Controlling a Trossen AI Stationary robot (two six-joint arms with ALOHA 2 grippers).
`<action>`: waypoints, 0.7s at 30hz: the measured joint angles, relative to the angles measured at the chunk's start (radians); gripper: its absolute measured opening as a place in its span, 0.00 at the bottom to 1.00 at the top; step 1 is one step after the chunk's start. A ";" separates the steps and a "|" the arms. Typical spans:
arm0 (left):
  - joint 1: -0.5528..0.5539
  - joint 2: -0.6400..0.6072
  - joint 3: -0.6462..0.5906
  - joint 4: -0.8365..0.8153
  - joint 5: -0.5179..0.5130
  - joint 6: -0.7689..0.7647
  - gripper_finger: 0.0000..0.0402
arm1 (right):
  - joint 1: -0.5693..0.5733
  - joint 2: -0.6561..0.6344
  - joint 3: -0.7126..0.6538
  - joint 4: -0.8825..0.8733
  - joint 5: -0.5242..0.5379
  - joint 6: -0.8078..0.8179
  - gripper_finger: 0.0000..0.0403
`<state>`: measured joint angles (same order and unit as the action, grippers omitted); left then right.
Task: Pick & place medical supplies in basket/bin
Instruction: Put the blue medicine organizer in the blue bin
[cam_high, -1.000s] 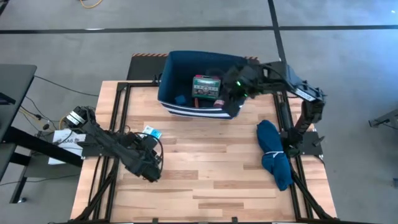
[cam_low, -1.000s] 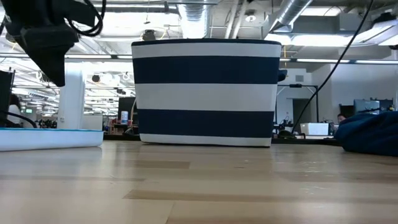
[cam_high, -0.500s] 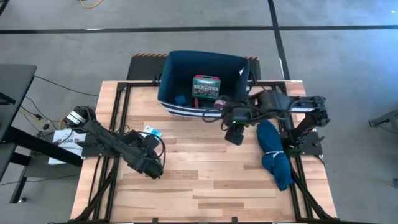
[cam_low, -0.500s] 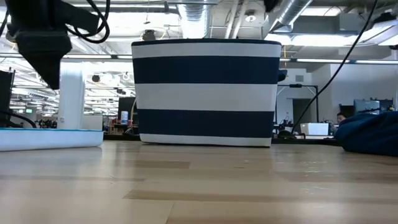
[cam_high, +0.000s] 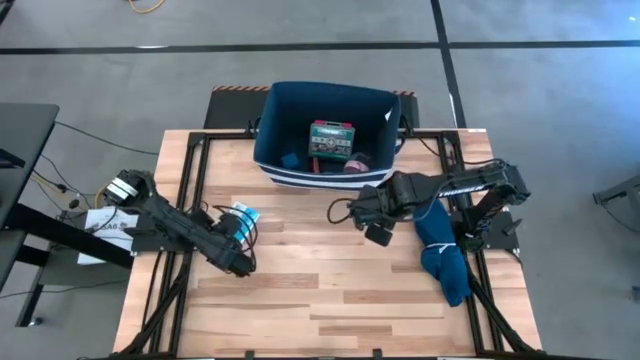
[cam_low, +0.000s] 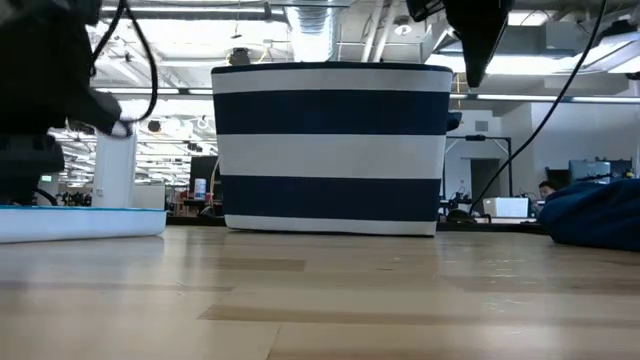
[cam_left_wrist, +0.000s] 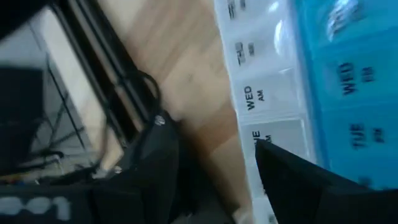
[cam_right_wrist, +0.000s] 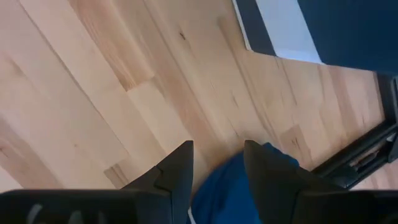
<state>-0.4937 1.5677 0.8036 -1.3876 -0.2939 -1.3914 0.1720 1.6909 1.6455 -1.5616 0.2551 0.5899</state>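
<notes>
Translucent-lidded plastic pill organiser (cam_left_wrist: 298, 81) on the table beside and below spread left fingers (cam_left_wrist: 292, 168); right fingers (cam_right_wrist: 264, 168) narrowly parted, empty.

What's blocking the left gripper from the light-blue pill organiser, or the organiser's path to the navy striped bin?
Nothing visible. The left gripper sits right beside the light-blue pill organiser. Only bare wooden table lies between it and the navy striped bin; the right gripper hangs farther off.

Both arms matte black w/ chunky jointed links. Left arm (cam_high: 185, 232): black cables looped along it, white label near the base, text unreadable. Right arm (cam_high: 455, 185): thin black cable. Right gripper (cam_right_wrist: 217, 171): two flat black tapered fingers, poss. rubber-padded.
</notes>
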 joint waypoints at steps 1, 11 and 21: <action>0.007 0.000 -0.023 0.029 0.012 0.001 0.50 | 0.005 0.000 -0.006 0.002 0.000 0.005 0.33; 0.057 -0.001 -0.057 0.188 0.034 0.080 0.16 | 0.037 0.000 -0.020 0.059 0.004 0.004 0.33; 0.057 0.000 0.067 0.568 -0.054 0.297 0.02 | 0.021 0.000 -0.020 0.128 0.008 -0.013 0.33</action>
<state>-0.4362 1.5677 0.8703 -0.8197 -0.3474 -1.0948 0.1927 1.6905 1.6253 -1.4334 0.2634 0.5772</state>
